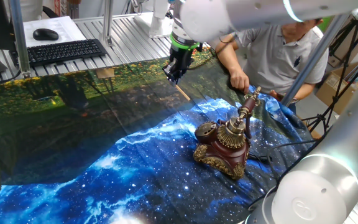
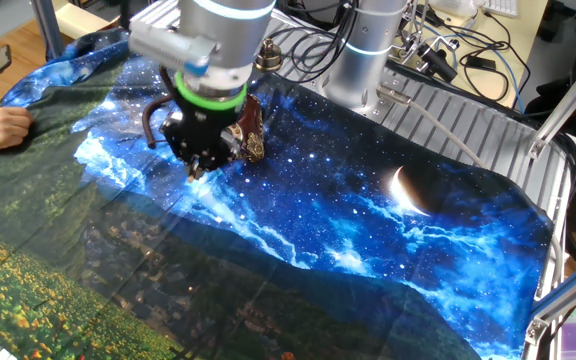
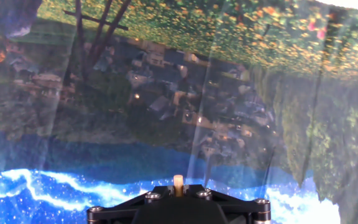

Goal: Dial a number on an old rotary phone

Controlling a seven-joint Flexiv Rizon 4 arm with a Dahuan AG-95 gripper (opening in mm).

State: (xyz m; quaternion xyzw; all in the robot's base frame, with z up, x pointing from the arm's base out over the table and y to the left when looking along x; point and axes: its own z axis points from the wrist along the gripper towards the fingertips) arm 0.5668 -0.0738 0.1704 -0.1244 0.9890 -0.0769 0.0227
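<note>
In one fixed view, going from the left, a black keyboard and a mouse sit on the far metal part of the counter, behind a printed cloth that runs from green landscape into starry blue. Right of them the hand hangs in the air above the cloth, fingers pointing down, holding a thin wooden stick; the fingers are closed on it, though they are small and dark here and the hand view shows only the black mount and the stick's pale tip. Further right the phone stands upright on the blue part of the cloth, well apart from the hand, with its handset on the cradle. Behind it a person's hand rests on the cloth's edge. In the other fixed view the arm hides most of the phone
</note>
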